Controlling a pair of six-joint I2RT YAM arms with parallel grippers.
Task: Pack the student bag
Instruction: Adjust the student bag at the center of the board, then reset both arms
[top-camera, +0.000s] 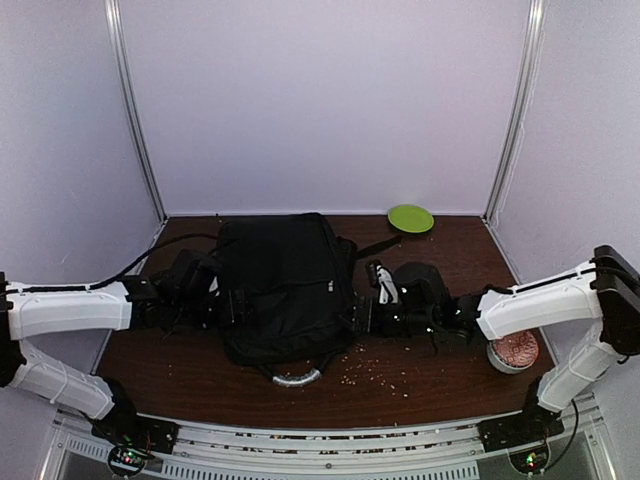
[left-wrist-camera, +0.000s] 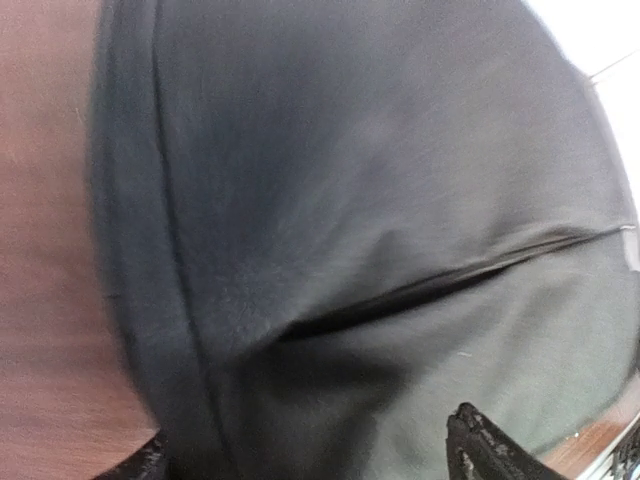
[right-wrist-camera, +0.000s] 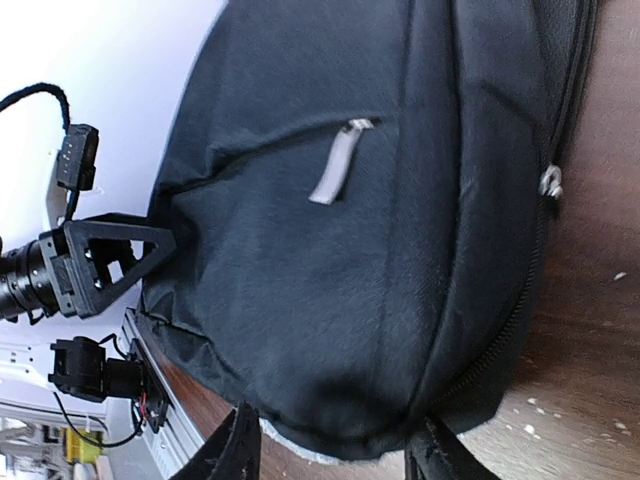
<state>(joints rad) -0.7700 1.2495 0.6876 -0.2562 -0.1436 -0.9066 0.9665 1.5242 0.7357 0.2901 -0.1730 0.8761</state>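
Note:
The student bag (top-camera: 285, 285) is a large black fabric bag lying flat mid-table, its grey handle (top-camera: 297, 378) towards the near edge. My left gripper (top-camera: 225, 305) is at the bag's left side. In the left wrist view the black fabric of the bag (left-wrist-camera: 380, 200) fills the frame, and the gripper (left-wrist-camera: 310, 462) stands open, its fingertips wide apart on either side of the fabric. My right gripper (top-camera: 360, 315) is at the bag's right side. In the right wrist view it (right-wrist-camera: 335, 455) is open and straddles the right end of the bag (right-wrist-camera: 350, 250). A grey zip pull (right-wrist-camera: 335, 165) shows there.
A green plate (top-camera: 411, 218) lies at the back right. A bowl with a pinkish-brown inside (top-camera: 515, 352) stands near the right arm. Small crumbs (top-camera: 375, 375) are scattered on the brown table (top-camera: 450, 385) in front of the bag. White walls close in the back and sides.

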